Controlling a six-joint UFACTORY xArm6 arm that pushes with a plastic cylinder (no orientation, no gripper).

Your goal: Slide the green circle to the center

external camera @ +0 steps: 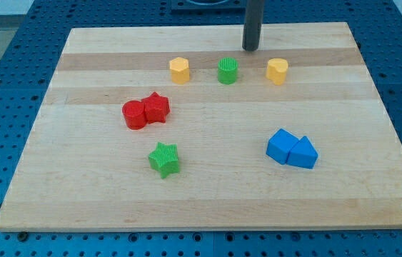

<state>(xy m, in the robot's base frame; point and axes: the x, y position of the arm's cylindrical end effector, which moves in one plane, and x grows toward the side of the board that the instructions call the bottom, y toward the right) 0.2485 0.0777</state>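
The green circle (228, 71) stands on the wooden board (208, 193) near the view's top, between a yellow hexagon (179, 70) on its left and a yellow heart-like block (277, 71) on its right. My tip (250, 48) rests on the board just above and to the right of the green circle, a small gap apart from it. The rod rises out of the view's top.
A red circle (134, 114) and red star (157, 107) touch each other at the left. A green star (164, 158) lies below them. A blue cube (281, 145) and blue triangle (303, 153) touch at the lower right.
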